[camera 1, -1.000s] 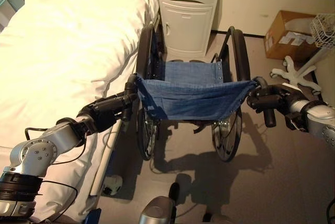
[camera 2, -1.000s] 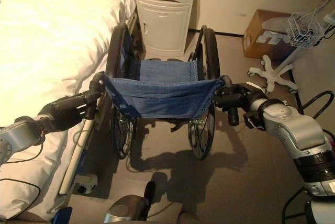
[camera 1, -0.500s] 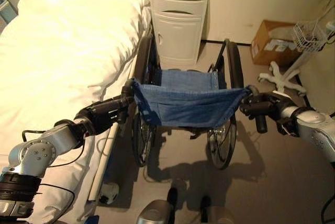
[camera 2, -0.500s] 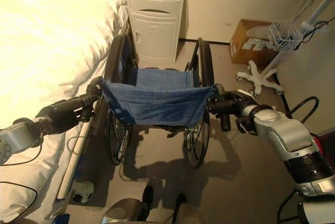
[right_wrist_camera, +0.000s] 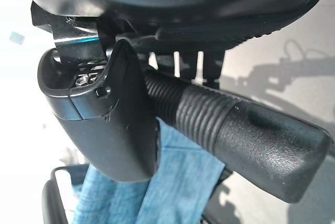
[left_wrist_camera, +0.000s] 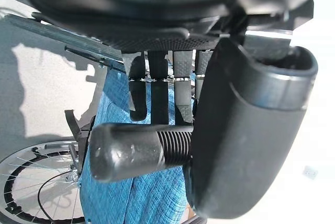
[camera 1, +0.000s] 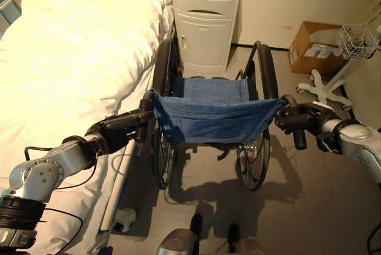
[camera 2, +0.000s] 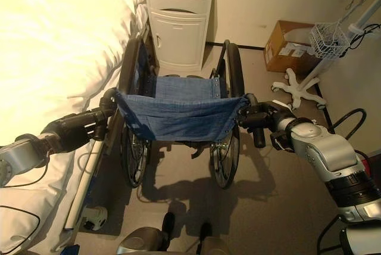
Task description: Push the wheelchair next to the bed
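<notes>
— Where is the wheelchair (camera 1: 211,124)?

— Straight ahead, lengthwise alongside the bed (camera 1: 71,70); left robot hand (camera 1: 128,125) and right robot hand (camera 1: 297,119) each wrapped round a push handle.

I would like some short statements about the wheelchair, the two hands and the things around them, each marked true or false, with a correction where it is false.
1. The left hand is curled round the wheelchair's left push handle. True.
2. The right hand hangs free above the floor and holds nothing. False: it is closed round the right push handle.
3. The wheelchair has a red seat. False: its fabric is blue.
4. The bed lies on the wheelchair's left side. True.
5. A white cabinet stands beyond the wheelchair, against the wall. True.
6. The cardboard box sits on the bed. False: it is on the floor by the wall, to the right.
</notes>
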Available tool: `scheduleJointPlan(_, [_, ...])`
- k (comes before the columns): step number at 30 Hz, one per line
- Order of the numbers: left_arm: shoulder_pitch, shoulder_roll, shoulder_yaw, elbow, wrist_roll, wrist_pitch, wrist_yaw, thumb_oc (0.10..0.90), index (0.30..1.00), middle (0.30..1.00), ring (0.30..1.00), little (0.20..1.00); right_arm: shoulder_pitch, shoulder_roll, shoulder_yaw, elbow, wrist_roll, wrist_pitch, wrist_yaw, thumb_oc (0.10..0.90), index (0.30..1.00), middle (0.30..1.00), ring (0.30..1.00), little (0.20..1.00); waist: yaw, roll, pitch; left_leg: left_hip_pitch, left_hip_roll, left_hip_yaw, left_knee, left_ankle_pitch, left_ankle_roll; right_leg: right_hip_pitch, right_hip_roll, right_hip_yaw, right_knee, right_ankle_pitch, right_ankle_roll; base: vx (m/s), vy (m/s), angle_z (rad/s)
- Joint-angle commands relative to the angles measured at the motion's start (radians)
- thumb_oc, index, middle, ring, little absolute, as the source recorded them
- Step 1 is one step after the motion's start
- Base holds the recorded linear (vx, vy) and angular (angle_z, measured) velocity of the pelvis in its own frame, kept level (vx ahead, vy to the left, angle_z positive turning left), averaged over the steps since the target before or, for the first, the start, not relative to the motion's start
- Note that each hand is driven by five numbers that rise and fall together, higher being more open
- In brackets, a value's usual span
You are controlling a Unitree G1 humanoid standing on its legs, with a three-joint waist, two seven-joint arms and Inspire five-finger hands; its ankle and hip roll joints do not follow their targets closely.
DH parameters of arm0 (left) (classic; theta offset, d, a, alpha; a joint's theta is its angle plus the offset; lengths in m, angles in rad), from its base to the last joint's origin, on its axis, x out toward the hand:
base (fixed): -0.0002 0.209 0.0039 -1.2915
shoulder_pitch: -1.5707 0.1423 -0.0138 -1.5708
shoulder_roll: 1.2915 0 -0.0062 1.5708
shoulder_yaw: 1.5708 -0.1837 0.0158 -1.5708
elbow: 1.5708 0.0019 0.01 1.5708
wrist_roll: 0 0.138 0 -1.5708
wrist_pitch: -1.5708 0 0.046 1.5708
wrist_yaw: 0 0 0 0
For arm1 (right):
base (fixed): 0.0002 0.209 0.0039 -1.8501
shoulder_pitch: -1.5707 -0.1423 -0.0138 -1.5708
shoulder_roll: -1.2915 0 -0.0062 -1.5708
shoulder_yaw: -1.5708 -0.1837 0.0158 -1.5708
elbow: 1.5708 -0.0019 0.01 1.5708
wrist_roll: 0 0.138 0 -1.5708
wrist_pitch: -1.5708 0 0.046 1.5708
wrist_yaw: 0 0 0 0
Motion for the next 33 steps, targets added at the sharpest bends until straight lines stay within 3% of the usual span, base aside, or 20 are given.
scheduleJointPlan(1, [-0.134,-0.054,0.014,-0.043,-0.088,-0.116,-0.059,0.8,0.9,0.9,0.9,0.9,-0.098,-0.01,0.041,-0.089,0.03,-0.242,0.055,0.558,0.538,0.538,0.538,0.538,-0.078,0.029,-0.16,-0.013,0.006,-0.042,0.079,-0.054,-0.084,0.031,0.038,-0.028,-0.051,0.085,-0.037,0.0,0.0,0.0])
scheduleJointPlan(2, [-0.133,-0.055,0.015,-0.044,-0.091,-0.116,-0.053,0.8,0.9,0.9,0.9,0.9,-0.095,-0.009,0.041,-0.09,0.027,-0.242,0.053,0.665,0.698,0.698,0.698,0.698,-0.078,0.028,-0.16,-0.012,0.006,-0.041,0.078,-0.054,-0.084,0.032,0.038,-0.028,-0.052,0.085,-0.037,0.0,0.0,0.0])
scheduleJointPlan(3, [-0.132,-0.052,0.021,-0.044,-0.094,-0.114,-0.045,0.8,0.9,0.9,0.9,0.9,-0.092,-0.012,0.037,-0.091,0.027,-0.242,0.047,0.8,0.9,0.9,0.9,0.9,-0.078,0.028,-0.159,-0.009,0.008,-0.039,0.078,-0.055,-0.084,0.034,0.037,-0.03,-0.053,0.084,-0.037,0.0,0.0,0.0])
scheduleJointPlan(15, [-0.115,-0.029,0.058,-0.036,-0.092,-0.149,-0.01,0.8,0.9,0.9,0.9,0.9,-0.08,-0.04,-0.008,-0.107,0.069,-0.241,-0.02,0.8,0.9,0.9,0.9,0.9,-0.077,0.023,-0.167,0.011,0.021,-0.029,0.057,-0.05,-0.086,0.047,0.038,-0.045,-0.064,0.085,-0.039,0.0,-0.001,0.0])
scheduleJointPlan(21, [-0.086,0.001,0.136,-0.052,-0.074,-0.183,0.031,0.8,0.9,0.9,0.9,0.9,-0.026,-0.06,-0.089,-0.119,0.069,-0.262,-0.068,0.8,0.9,0.9,0.9,0.9,-0.077,0.024,-0.172,0.02,0.028,-0.027,0.05,-0.052,-0.087,0.054,0.042,-0.052,-0.062,0.075,-0.043,0.0,-0.005,0.0])
scheduleJointPlan(27, [-0.039,0.033,0.241,-0.041,-0.018,-0.198,0.038,0.8,0.9,0.9,0.9,0.9,0.036,-0.11,-0.216,-0.129,0.05,-0.278,-0.108,0.8,0.9,0.9,0.9,0.9,-0.084,0.025,-0.177,0.026,0.034,-0.026,0.044,-0.053,-0.09,0.056,0.049,-0.051,-0.061,0.068,-0.047,-0.01,-0.029,0.0])
scheduleJointPlan(33, [0.05,0.069,0.402,-0.044,0.098,-0.213,0.041,0.8,0.9,0.9,0.9,0.9,0.192,-0.143,-0.419,-0.156,-0.046,-0.29,-0.124,0.8,0.9,0.9,0.9,0.9,-0.099,0.028,-0.188,0.035,0.044,-0.019,0.025,-0.048,-0.094,0.058,0.06,-0.046,-0.064,0.06,-0.051,0.0,0.0,0.0])
